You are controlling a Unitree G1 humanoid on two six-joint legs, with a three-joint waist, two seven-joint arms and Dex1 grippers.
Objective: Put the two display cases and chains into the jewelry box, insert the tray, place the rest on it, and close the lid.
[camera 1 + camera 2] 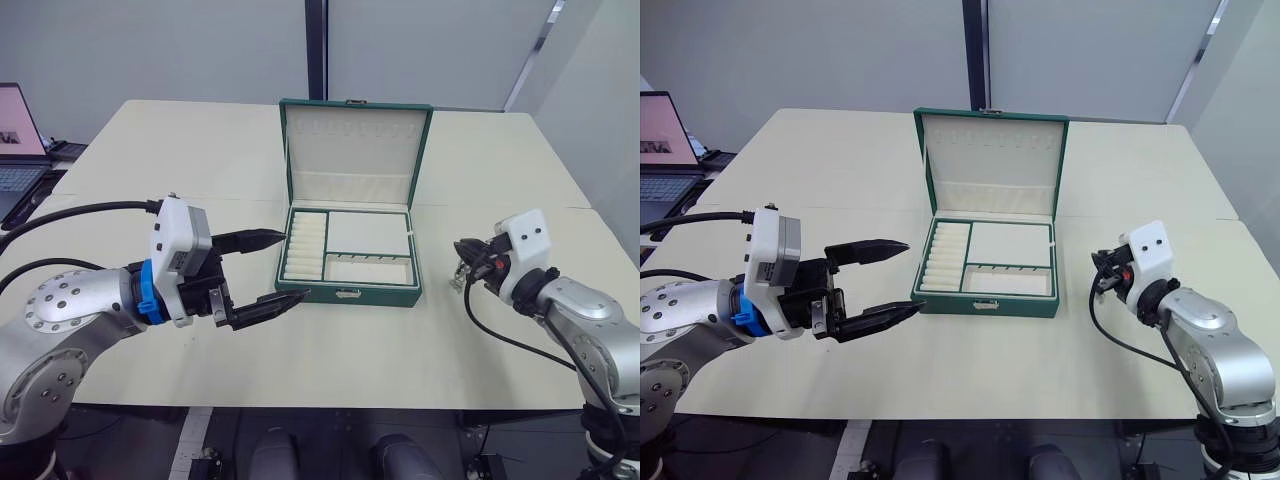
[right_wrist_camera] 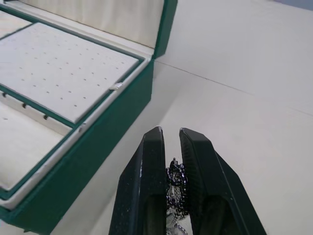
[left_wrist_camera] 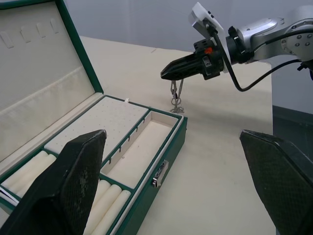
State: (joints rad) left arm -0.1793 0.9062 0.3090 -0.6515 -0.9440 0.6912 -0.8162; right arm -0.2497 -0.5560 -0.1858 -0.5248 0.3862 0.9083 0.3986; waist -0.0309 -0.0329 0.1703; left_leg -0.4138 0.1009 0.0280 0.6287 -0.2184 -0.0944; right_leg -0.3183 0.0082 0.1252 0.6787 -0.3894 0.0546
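Note:
The green jewelry box [image 1: 350,297] stands open at the table's middle, its lid [image 1: 355,150] upright. A cream tray [image 1: 365,235] with ring rolls and compartments sits inside. My left gripper [image 1: 292,265] hovers open at the box's front left corner, nothing between its fingers. To the right of the box, my right gripper [image 1: 461,262] is shut on a thin silver chain [image 3: 175,98], which dangles down to the tabletop. The same chain [image 2: 176,181] is pinched between the fingers in the right wrist view. The two display cases are out of view.
A laptop [image 1: 15,140] sits on a side desk at the far left. The cream table [image 1: 200,160] stretches wide around the box, with its front edge just below both arms. Black cables trail from each wrist.

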